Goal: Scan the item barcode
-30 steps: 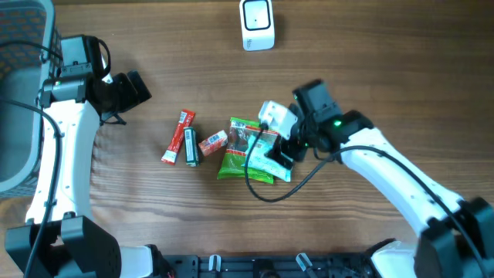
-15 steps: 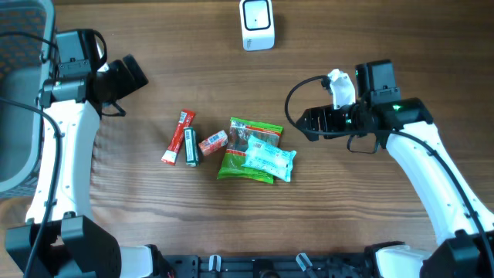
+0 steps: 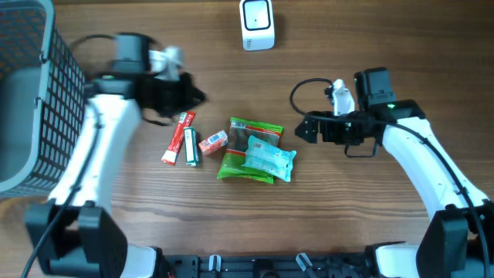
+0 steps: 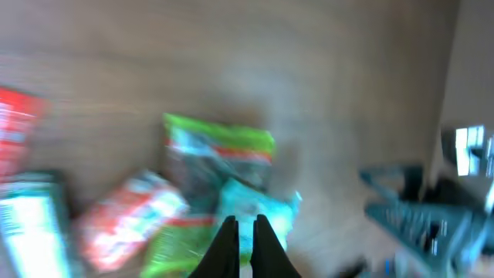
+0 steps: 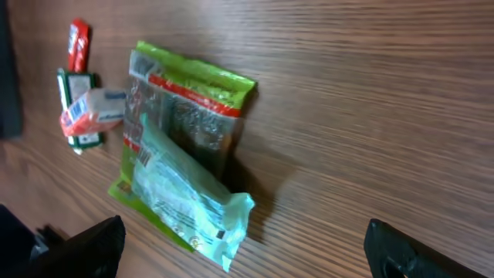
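item: pale blue packet, judged light, soft, crinkly, slippery | hold: best taken by a sealed edge | left tool: closed, empty | right tool: opened wide

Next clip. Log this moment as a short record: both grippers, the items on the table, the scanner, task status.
left gripper: shut, empty, near the red stick
right gripper: open, empty, right of the pile
pile: light blue pouch lying on green bag
other items: small red-and-white packet, dark narrow pack
scanner: far edge of the table, apart from the items
basket: left side
task status: no item picked up yet
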Motion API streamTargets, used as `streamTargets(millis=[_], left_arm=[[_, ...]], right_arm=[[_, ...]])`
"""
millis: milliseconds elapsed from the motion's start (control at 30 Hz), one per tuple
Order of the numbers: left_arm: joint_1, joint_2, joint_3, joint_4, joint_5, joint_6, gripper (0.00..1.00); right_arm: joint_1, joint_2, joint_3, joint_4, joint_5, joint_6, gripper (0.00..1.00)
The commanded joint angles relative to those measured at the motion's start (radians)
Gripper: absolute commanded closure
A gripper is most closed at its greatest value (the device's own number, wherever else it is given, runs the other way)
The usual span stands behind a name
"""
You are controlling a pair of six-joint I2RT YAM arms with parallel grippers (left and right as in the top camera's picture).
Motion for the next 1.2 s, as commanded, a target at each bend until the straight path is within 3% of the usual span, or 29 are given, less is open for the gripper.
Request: streamTargets(millis=[0,33,133,167,400,833,900,1067,1167], left_arm=[[-0.162,0.067,-0.031,0.035,0.042,0.021,0.96],[-0.206,0.092,-0.031,0.045,0.029,0.020,0.96],[-0.298,0.162,-0.031,0.056,-0.037,0.020,0.96],[-0.324,0.188,-0.031,0.057,-0.060,0.020,0.96],[-0.393,0.319,-0.031,0.078,-0.142,0.014,0.96],[-0.385,0.322,-0.032,0.097,-0.193,0.014,0.96],[-0.388,0.322,-0.033,0.097,-0.193,0.014,0.96],[-0.388,0.322,-0.033,0.097,-0.193,0.014,0.96],[-0.388,0.322,-0.033,0.098,-0.193,0.014,0.96]], right_arm=[[-0.068,0.020,-0.068,0.011,-0.147,-0.005,0.04],[-0.082,0.020,-0.086,0.016,-0.189,-0.016,0.07],[-0.092,0.020,-0.151,0.066,-0.281,-0.015,0.27],[-0.088,0.020,-0.182,0.101,-0.307,0.007,0.28],[-0.059,0.020,-0.368,0.363,-0.381,0.174,0.28],[0.097,0.020,-0.539,0.756,-0.336,0.544,0.28],[0.098,0.020,-0.560,0.816,-0.337,0.581,0.29],[0.099,0.020,-0.574,0.885,-0.334,0.628,0.44],[0.101,0.020,-0.574,0.898,-0.329,0.652,0.45]])
